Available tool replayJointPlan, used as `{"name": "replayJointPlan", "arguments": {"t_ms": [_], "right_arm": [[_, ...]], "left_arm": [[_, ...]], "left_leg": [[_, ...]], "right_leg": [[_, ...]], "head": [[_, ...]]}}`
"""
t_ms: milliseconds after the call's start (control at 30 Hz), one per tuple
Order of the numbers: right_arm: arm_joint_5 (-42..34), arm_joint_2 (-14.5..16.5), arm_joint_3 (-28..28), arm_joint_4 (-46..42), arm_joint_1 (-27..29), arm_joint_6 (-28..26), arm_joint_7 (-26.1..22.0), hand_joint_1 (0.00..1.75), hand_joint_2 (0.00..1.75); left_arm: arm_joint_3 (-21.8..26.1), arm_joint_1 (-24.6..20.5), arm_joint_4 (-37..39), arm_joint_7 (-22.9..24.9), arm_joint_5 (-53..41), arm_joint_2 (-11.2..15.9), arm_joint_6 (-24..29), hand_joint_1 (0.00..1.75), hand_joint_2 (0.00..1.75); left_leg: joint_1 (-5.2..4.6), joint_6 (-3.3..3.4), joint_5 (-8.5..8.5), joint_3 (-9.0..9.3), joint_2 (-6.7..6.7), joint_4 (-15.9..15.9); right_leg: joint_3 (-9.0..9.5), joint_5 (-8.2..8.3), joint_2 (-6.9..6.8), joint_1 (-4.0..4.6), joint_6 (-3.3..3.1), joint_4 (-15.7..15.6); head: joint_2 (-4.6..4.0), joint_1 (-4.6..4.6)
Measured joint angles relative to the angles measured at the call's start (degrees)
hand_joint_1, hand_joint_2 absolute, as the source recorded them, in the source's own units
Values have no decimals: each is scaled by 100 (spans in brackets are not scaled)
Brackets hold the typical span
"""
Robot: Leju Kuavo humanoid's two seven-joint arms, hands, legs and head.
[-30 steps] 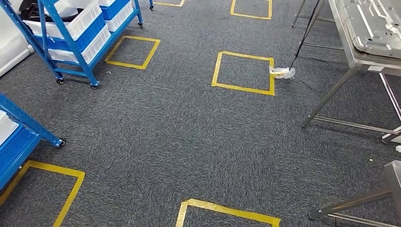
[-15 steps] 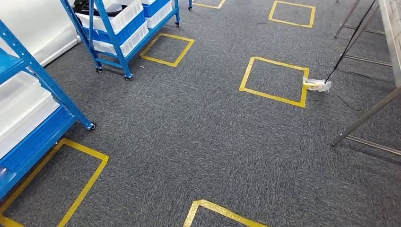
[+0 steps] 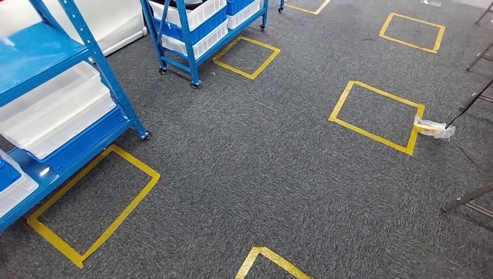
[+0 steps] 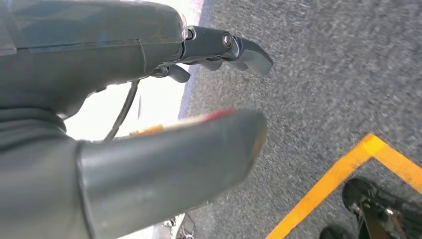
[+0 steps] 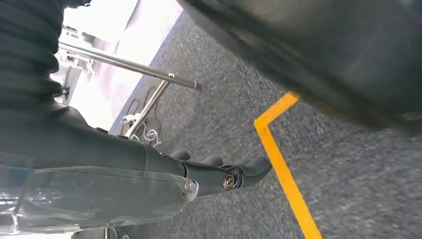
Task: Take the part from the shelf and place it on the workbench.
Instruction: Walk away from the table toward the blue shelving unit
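A blue wheeled shelf (image 3: 102, 68) stands at the near left of the head view, with white bins (image 3: 55, 113) on its lower levels. A second blue shelf (image 3: 187, 36), farther back, carries white bins (image 3: 195, 13) too. I cannot make out the part in any bin. My left hand (image 4: 89, 64) hangs over the grey carpet, fingers (image 4: 246, 50) and thumb (image 4: 169, 164) apart, holding nothing. My right hand (image 5: 124, 184) also hangs above the carpet, its fingers (image 5: 244, 174) stretched out and empty.
Yellow tape squares mark the carpet, one (image 3: 142, 174) beside the near shelf and another (image 3: 378, 136) at mid right. A small plastic-wrapped bundle (image 3: 433, 128) with a black cable lies at that square's corner. A metal table leg (image 3: 468, 197) slants in at the right edge.
The whole view has swung to the left: the steel workbench has left the picture on the right, and the near blue shelf with its bins has come in at the left.
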Motion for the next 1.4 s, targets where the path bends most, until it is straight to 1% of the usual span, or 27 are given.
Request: {"name": "replayJointPlan", "arguments": {"t_ms": [33,67,100,133,167,200,267,333,400,433,467,500,567,633,667,733,800,867,933,1000,1067,1133,1167,1233,1300,1367,1400], "right_arm": [[-1,-2,0,0,1,4,-9,0,175],[-1,-2,0,0,1,8,-16,0,175],[-2,-2,0,0,2,13,-19,0,175],[-7,-2,0,0,2,24,-32,0,175],[-17,-7,0,0,3,43,-61,0,175],[-32,-20,0,0,6,72,-109,0,175],[-81,-104,-2,1,48,174,-275,0,175],[-128,-242,-9,2,98,303,-473,0,175],[-152,-365,-21,3,111,402,-596,0,175],[-156,-407,-26,5,111,431,-619,0,175],[-158,-449,-30,8,115,450,-633,0,175],[-160,-480,-33,12,125,460,-640,0,175],[-155,-521,-39,23,146,455,-623,0,175],[-116,-472,-42,33,131,389,-500,0,175],[-90,-420,-42,35,106,337,-405,0,175],[-54,-296,-40,37,43,249,-251,0,175],[-35,-206,-36,37,-4,211,-188,0,175],[-22,-162,-30,36,-38,197,-168,0,175],[-17,-145,-27,28,-70,179,-164,0,175],[-19,-140,-25,18,-78,162,-169,0,175],[-24,-138,-25,14,-70,155,-173,0,175],[-37,-138,-25,15,-63,154,-167,0,175],[-51,-137,-25,15,-60,154,-159,0,175],[-97,-138,-26,15,-47,155,-140,0,175],[-143,-142,-34,19,-21,161,-133,0,175],[-170,-146,-43,22,-8,196,-157,0,175],[-181,-149,-47,22,-6,229,-193,0,175]], "left_arm": [[0,-9,0,0,1,0,0,0,175],[0,-18,0,1,2,0,0,0,175],[0,-21,0,1,2,0,0,0,175],[0,-20,0,2,-1,0,0,0,175],[0,-17,0,4,-4,0,0,0,175],[0,-16,0,5,-11,-2,2,0,175],[0,-24,0,8,-30,-16,16,0,175],[-1,-30,0,9,-67,-33,32,0,175],[-2,-11,0,9,-100,-42,34,0,175],[-2,2,1,10,-106,-45,33,0,175],[-2,8,1,13,-107,-48,33,0,175],[-2,4,2,20,-101,-47,33,0,175],[-2,-15,2,39,-76,-39,39,0,175],[-1,-16,2,56,-13,-31,60,0,175],[0,-6,2,59,20,-23,74,0,175],[3,11,2,64,64,6,95,0,175],[7,6,1,68,88,32,107,0,175],[9,11,1,77,99,39,112,0,175],[9,36,2,95,100,37,115,0,175],[9,49,2,103,95,31,118,0,175],[9,41,2,90,90,25,114,0,175],[9,32,2,71,70,24,106,0,175],[9,32,2,66,45,24,103,0,175],[7,30,2,82,-14,24,101,0,175],[1,16,2,106,-60,25,98,0,175],[-4,9,2,122,-94,26,95,0,175],[-5,12,2,128,-105,26,94,0,175]], "left_leg": [[-1,21,11,-12,-49,-2],[-5,34,19,-24,-106,1],[-9,39,22,-33,-174,5],[-12,40,23,-36,-248,12],[-13,39,22,-35,-329,22],[-12,34,19,-31,-411,34],[-15,6,5,-44,-566,75],[-18,-55,9,-86,-703,104],[-9,-135,38,-124,-831,86],[-3,-165,30,-137,-795,96],[-7,-190,-28,-174,-675,165],[-14,-209,-155,-261,-506,349],[-21,-236,-546,-575,-192,1036],[-17,-260,-762,-844,-122,1642],[-16,-266,-706,-833,-108,1655],[-19,-256,-351,-473,-2,1015],[-53,-194,-100,-95,189,301],[-90,-117,-67,-23,229,100],[-73,-54,-28,-26,106,55],[-31,15,20,4,-2,-6],[-15,57,51,-1,-106,-27],[-18,67,60,-22,-238,-16],[-19,67,60,-25,-314,-5],[-17,54,51,-22,-483,28],[-20,10,39,-44,-642,73],[-19,-63,50,-94,-769,93],[-14,-105,66,-120,-832,85]], "right_leg": [[-154,-201,169,-9,13,346],[-347,-394,250,-10,17,751],[-516,-510,281,-11,19,1094],[-612,-513,291,-13,18,1272],[-603,-393,299,-18,14,1220],[-488,-183,323,-29,6,944],[-153,194,543,-59,-7,158],[13,300,712,-65,-19,-244],[24,301,631,-50,-61,-275],[37,321,563,-52,-102,-305],[49,342,491,-55,-150,-339],[57,360,412,-56,-194,-373],[52,364,246,-24,-246,-390],[45,354,78,3,-262,-383],[46,346,1,8,-263,-377],[61,322,-141,11,-248,-355],[80,285,-267,27,-204,-328],[107,265,-372,37,-147,-323],[148,247,-432,32,-87,-332],[91,77,-206,17,-33,-142],[-208,-297,142,-9,-1,501],[-539,-530,265,-17,12,1162],[-590,-478,280,-19,11,1239],[-378,-74,351,-34,-6,730],[-69,233,609,-52,-29,12],[26,273,746,-41,-51,-248],[24,287,691,-27,-68,-263]], "head": [[0,1],[0,1],[0,1],[0,1],[0,1],[0,1],[0,1],[0,1],[0,0],[0,0],[0,-6],[0,-12],[0,-23],[0,-24],[0,-24],[0,-24],[0,-22],[0,-19],[0,-18],[0,-11],[0,-3],[0,-2],[0,-2],[0,-2],[0,-3],[0,-5],[0,-7]]}}
